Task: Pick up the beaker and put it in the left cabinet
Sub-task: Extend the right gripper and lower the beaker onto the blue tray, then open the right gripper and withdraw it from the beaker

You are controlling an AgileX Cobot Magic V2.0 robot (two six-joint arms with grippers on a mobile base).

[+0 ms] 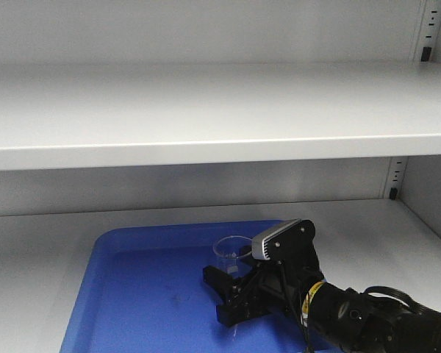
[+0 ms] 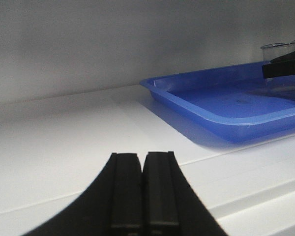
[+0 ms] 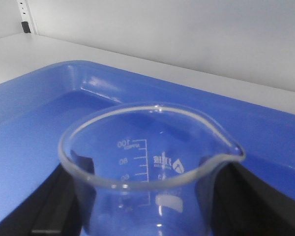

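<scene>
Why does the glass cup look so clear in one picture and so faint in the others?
Right wrist view: the beaker fills the frame, its white marks sharp. Front view: it is small and pale against the blue tray, half hidden by the right gripper. Left wrist view: it is distant and cut off at the picture's edge.

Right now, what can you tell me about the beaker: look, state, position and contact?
The beaker is small, clear glass, with a flared rim, a pouring spout and white printed graduations reading 100 at the top. It looks empty and stands upright over the blue tray on the cabinet's lower shelf. The right gripper brackets it, a black finger on either side; whether it rests on the tray or is held just above cannot be told.
</scene>
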